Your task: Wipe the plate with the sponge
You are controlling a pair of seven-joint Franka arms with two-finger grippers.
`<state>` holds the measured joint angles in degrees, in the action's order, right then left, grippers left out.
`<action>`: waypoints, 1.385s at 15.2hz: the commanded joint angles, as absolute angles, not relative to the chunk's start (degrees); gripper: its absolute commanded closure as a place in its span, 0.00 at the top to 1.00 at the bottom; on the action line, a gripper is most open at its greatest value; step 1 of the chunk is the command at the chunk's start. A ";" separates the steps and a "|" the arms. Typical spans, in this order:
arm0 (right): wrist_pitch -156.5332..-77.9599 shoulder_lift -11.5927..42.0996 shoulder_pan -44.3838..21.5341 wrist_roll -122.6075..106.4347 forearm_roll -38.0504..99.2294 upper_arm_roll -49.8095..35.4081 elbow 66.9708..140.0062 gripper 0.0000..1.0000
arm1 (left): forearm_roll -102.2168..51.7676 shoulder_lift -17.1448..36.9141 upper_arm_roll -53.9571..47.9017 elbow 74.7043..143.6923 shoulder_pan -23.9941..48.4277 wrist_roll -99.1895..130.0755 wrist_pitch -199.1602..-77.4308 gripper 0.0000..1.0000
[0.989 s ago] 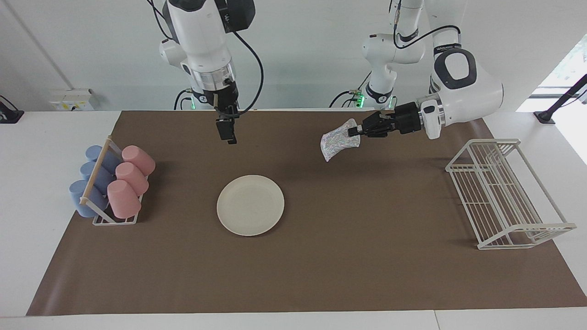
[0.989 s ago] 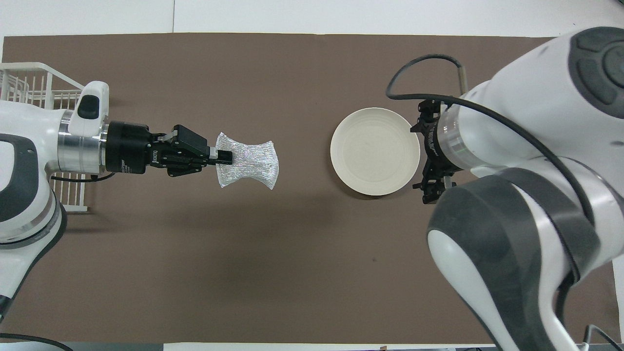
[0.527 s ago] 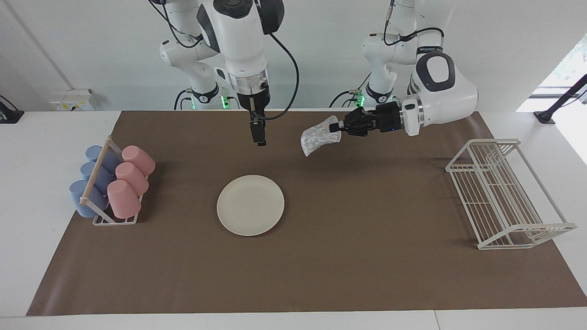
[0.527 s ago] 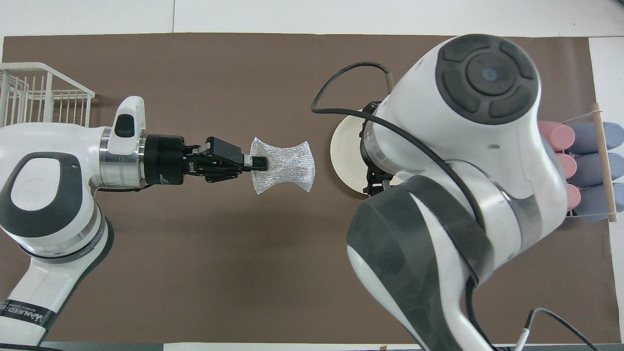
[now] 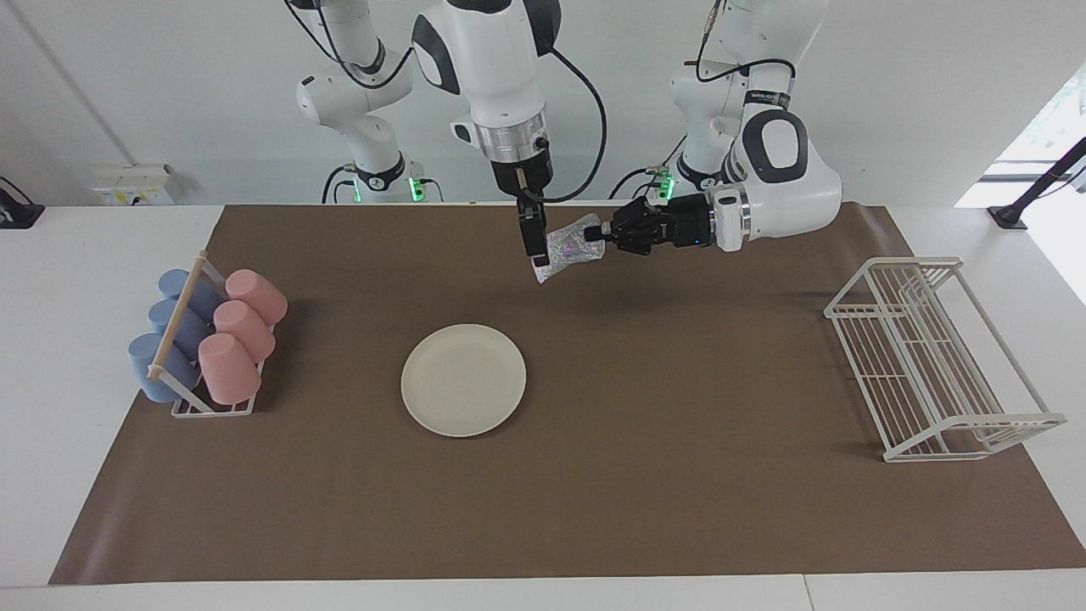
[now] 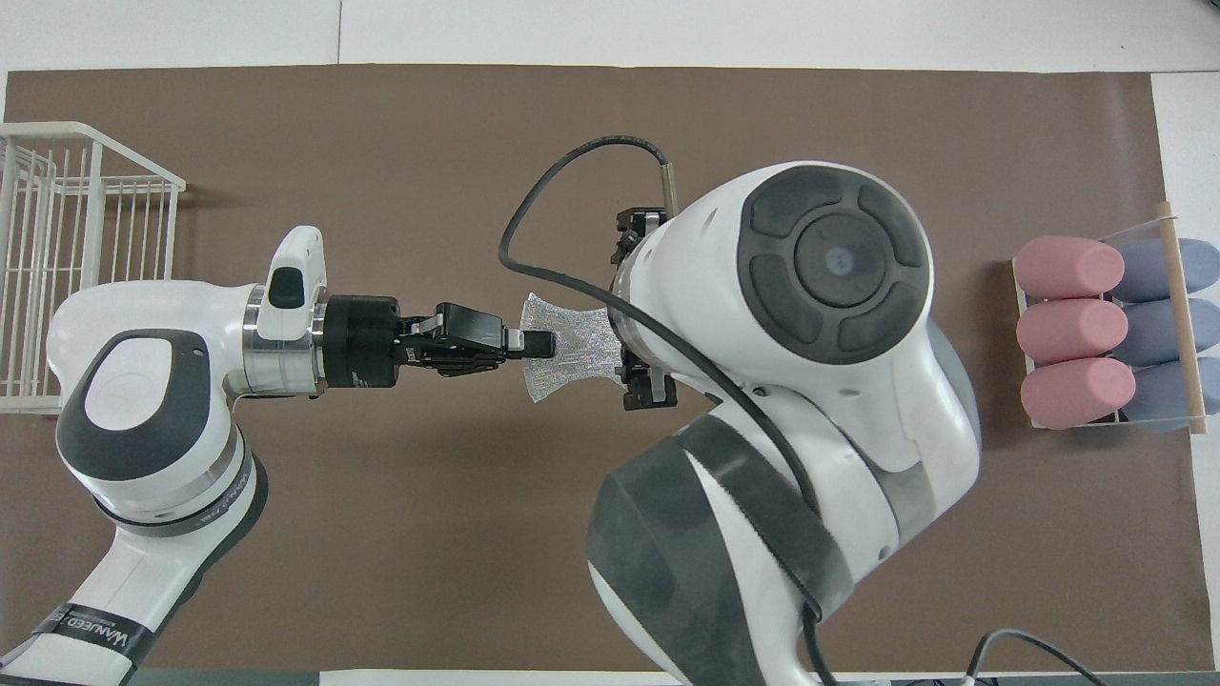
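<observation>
Both grippers meet at the sponge (image 5: 567, 248): left gripper (image 5: 599, 230) pinching, right gripper (image 5: 534, 246) alongside.

A brown mat (image 5: 645, 441) covered most of the white table (image 5: 93, 255). Toward the right arm's end sat a small rack (image 5: 191, 399) with a wooden bar across its top, holding three pink cups (image 5: 242, 327) and three blue cups (image 5: 165, 335) lying on their sides, the blue row toward the table's end. Toward the left arm's end stood a white wire dish rack (image 5: 933, 356), well apart from the cups.
</observation>
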<state>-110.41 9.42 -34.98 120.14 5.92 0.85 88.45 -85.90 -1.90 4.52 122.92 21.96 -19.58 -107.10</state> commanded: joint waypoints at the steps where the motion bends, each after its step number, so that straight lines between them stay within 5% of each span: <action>1: -112.33 7.03 -35.51 120.85 6.68 0.88 92.63 1.00 | -88.32 -3.87 5.18 125.24 22.15 -20.65 -106.52 0.00; 8: -113.20 4.75 -37.62 117.42 6.68 0.88 97.73 1.00 | -88.42 -3.87 5.45 125.24 21.71 -20.65 -104.68 0.00; 9: -113.12 4.75 -37.36 117.33 6.68 0.97 97.73 0.94 | -88.33 -3.87 5.45 125.24 21.71 -20.65 -104.50 0.00; 10: -113.29 4.83 -37.27 117.16 6.59 0.97 97.56 0.65 | -88.24 -3.87 5.45 125.24 21.71 -20.65 -104.50 0.00; 11: -113.90 4.92 -37.18 117.07 6.59 0.97 97.56 0.24 | -88.16 -3.87 5.45 125.24 21.71 -20.74 -104.41 0.00; 12: -115.21 4.92 -37.18 117.07 6.59 0.97 97.65 0.01 | -88.07 -3.87 5.45 125.24 21.71 -20.74 -104.33 0.00; 21: -116.19 5.18 -37.18 117.42 7.03 0.97 97.38 0.00 | -87.45 -3.96 5.54 125.24 21.71 -20.74 -103.27 0.00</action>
